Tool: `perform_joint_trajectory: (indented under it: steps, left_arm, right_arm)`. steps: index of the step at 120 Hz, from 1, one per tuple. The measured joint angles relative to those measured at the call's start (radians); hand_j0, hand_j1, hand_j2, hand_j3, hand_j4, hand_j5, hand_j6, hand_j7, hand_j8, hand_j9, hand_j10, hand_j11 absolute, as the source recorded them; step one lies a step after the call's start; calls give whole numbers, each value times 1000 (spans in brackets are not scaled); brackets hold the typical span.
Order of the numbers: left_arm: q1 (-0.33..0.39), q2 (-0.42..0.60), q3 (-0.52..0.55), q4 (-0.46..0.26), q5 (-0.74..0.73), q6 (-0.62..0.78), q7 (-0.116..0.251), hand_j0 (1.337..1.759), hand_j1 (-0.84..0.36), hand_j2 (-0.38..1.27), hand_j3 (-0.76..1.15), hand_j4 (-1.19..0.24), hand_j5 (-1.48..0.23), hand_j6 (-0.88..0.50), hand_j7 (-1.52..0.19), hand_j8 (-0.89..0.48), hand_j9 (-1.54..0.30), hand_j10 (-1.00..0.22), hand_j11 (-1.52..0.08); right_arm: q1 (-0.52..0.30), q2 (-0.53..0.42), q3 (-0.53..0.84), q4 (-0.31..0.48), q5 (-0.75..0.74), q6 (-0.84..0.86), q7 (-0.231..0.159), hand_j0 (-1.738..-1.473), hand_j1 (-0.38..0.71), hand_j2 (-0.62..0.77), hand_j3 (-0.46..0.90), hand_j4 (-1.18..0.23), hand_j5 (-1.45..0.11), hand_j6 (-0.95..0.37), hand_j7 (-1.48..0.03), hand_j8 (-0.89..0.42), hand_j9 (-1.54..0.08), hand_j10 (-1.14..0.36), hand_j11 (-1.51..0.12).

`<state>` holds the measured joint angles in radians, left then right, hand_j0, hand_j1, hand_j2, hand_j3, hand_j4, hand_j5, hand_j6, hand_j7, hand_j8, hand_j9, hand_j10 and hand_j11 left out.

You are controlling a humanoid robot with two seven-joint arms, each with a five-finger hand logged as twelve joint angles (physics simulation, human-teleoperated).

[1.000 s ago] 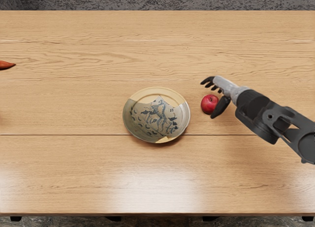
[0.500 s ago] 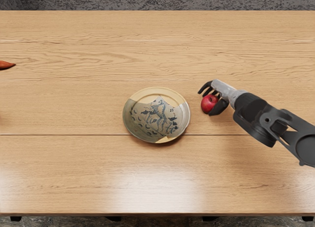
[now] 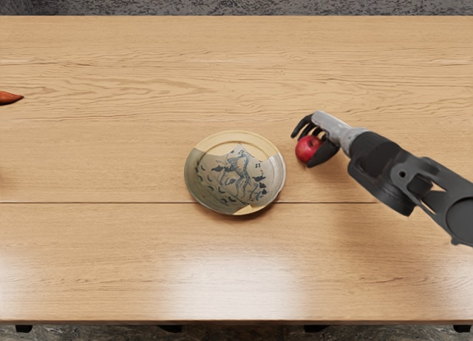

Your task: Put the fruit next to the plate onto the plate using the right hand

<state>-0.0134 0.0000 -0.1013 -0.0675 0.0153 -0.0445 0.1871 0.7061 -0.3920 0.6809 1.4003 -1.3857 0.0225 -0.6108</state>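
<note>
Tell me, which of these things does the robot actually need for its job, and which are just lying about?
Part of the job:
- red fruit, just right of the plate
- right hand, fingers curled around the fruit
- patterned plate, nothing on it yet

Just lying about:
- orange-red object at the table's far left edge, partly cut off

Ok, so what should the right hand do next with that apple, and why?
Probably lift slightly and carry the red apple left, over the plate. The right hand curls its fingers around the apple, so the grasp looks set, and the plate beside it holds no fruit.
</note>
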Motion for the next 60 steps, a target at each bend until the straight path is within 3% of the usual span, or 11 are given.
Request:
perform_joint_trajectory:
  steps: [39,60]
  left_arm:
    - [1,0,0,0,0,0,0,1658,335,3,0,-13,-15,-13,-15,-13,-15,-12,-15]
    - [0,0,0,0,0,0,0,1658,335,3,0,-13,-15,-13,-15,-13,-15,-12,-15]
  right_arm:
    - [25,3,52,95,61,58,0,-1658,236,170,0,-552,-723,-507,-720,-439,-717,-556,-716]
    - [34,53,56,119,82,88,0,-1658,258,253,0,-569,-752,-502,-746,-431,-743,-574,-742]
